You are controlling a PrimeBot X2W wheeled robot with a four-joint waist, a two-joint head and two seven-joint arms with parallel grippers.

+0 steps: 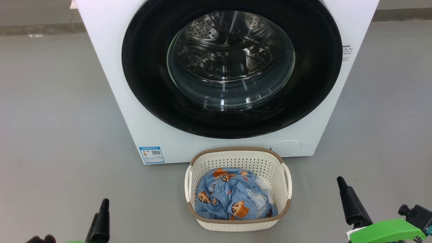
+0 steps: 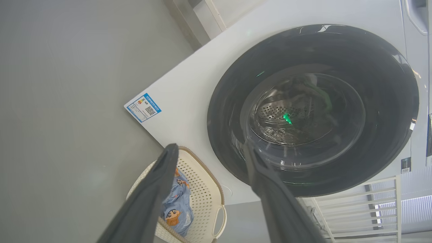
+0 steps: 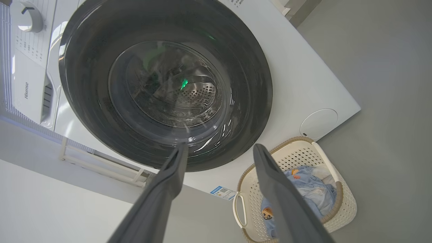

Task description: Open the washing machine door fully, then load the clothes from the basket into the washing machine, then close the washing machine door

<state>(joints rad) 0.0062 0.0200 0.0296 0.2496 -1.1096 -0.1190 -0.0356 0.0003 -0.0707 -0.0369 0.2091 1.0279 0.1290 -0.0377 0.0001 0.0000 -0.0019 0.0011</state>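
Observation:
The white washing machine (image 1: 108,67) stands straight ahead, its round glossy black door (image 1: 148,87) shut flat against the front; the steel drum shows through the glass window. On the floor just before it sits the cream basket (image 1: 236,151), holding the clothes (image 1: 229,199): blue bear-print fabric with some white cloth. My left gripper (image 2: 210,146) is open and empty, one dark finger (image 1: 101,219) low at the basket's left. My right gripper (image 3: 220,145) is open and empty too, its finger (image 1: 349,199) at the basket's right. Both are well short of the door.
Grey floor (image 1: 50,118) spreads to both sides of the machine. A blue label (image 1: 151,154) and a round white flap (image 1: 286,147) sit low on its front. A white slatted rack (image 2: 354,209) stands beside the machine, and the control dial (image 3: 27,15) is at its top.

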